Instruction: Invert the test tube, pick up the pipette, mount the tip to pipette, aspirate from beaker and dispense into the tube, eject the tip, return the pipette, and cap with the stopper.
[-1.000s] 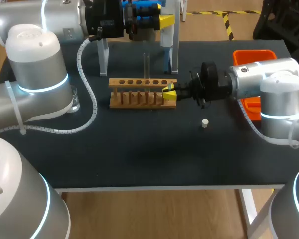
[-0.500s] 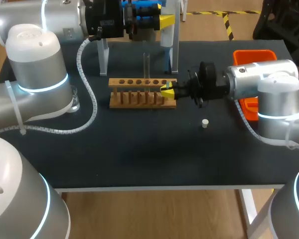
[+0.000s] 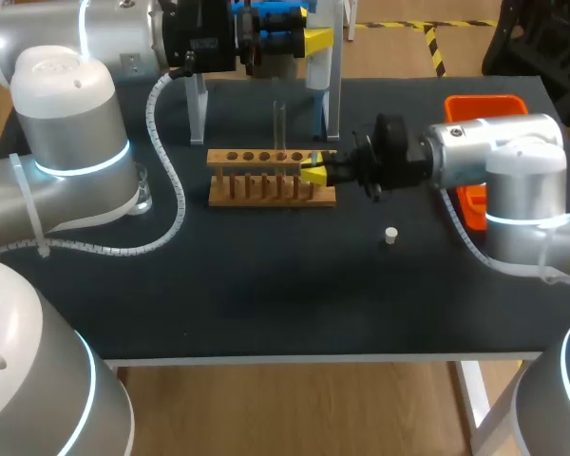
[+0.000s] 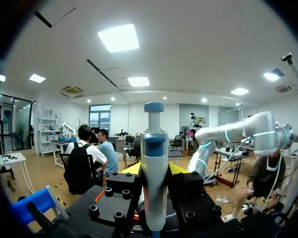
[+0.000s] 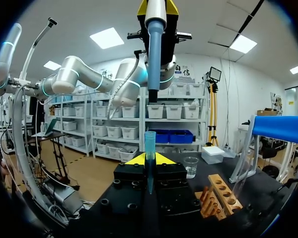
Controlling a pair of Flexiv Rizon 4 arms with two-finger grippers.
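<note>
Left jaws: closing from both sides on the white-and-blue plastic pipette [image 4: 154,168], which they are holding high over the 12 o'clock edge of the dark counter [image 3: 266,294].
Right jaws: pressing from two sides on the translucent blue plastic pipette tip [image 5: 149,148], which is standing upright between them, below the pipette's nozzle and apart from it.
Right arm [image 3: 484,157]: coming in from 3 o'clock, its jaws hanging at the 3 o'clock end of the wooden test-tube rack [image 3: 271,180].
Rack: sitting just toward 12 o'clock from the counter's middle.
Test tube: the clear glass tube [image 3: 278,123] is standing upright in the rack.
Stopper: the small white stopper [image 3: 390,235] is lying on the counter at 4 o'clock from the rack, apart from it.
Beaker: the clear glass beaker [image 5: 190,166] is sitting at 9 o'clock from the rack.
Tray: the orange plastic tray [image 3: 484,104] is resting at the counter's 2 o'clock.
</note>
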